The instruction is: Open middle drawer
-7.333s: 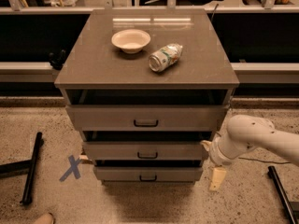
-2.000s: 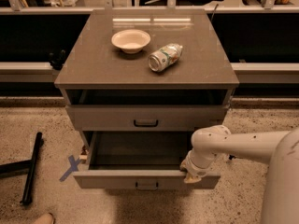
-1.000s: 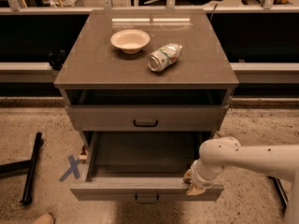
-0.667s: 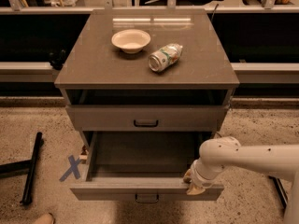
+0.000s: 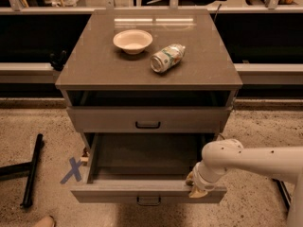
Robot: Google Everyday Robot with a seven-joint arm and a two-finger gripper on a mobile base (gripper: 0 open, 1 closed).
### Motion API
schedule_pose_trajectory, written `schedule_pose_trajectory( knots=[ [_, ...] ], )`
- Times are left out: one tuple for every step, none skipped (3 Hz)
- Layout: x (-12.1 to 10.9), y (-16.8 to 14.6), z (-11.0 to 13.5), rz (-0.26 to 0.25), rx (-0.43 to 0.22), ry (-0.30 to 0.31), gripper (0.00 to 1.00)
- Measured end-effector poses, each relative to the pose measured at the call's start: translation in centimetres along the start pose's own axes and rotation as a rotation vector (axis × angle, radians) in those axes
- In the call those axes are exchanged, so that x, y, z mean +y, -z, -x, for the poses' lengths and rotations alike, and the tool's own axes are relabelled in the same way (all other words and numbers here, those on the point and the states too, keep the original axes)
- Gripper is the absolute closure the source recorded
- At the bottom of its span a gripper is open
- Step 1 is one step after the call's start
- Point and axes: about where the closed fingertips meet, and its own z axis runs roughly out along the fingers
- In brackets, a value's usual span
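You have the wide, shallow grey-brown middle drawer (image 5: 147, 162) standing far out of the brown bench (image 5: 94, 65), below its shut top drawer (image 5: 109, 119), and the white arm's gripper (image 5: 195, 187) rests at the right end of that drawer's front rim; you cannot tell whether it is clamped there.

Bench (image 5: 94, 65): one.
On bench stood one bowl (image 5: 132, 40); one can (image 5: 167, 58) lay on its side.
Drawers seen: two. One top drawer (image 5: 109, 119), shut; one middle drawer (image 5: 104, 193), pulled out.
Black handles counted: two, one per drawer front: upper handle (image 5: 147, 125), lower handle (image 5: 148, 201).
Arm (image 5: 255, 157): one, white.
Gripper (image 5: 196, 186): one, was at right end of middle drawer's front rim.
Floor held one blue tape cross (image 5: 72, 169) and one black bar (image 5: 32, 169) at left.
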Motion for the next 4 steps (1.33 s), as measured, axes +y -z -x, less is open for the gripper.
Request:
schedule_pose_trajectory(
  knots=[
    [0.1, -0.1, 0.0, 0.003, 0.0, 0.0, 0.36],
    [0.2, -0.2, 0.0, 0.006, -0.001, 0.0, 0.12],
    [0.8, -0.4, 0.0, 0.012, 0.004, 0.006, 0.0],
    [2.1, 0.1, 0.0, -0.004, 0.013, 0.007, 0.0]
  ],
)
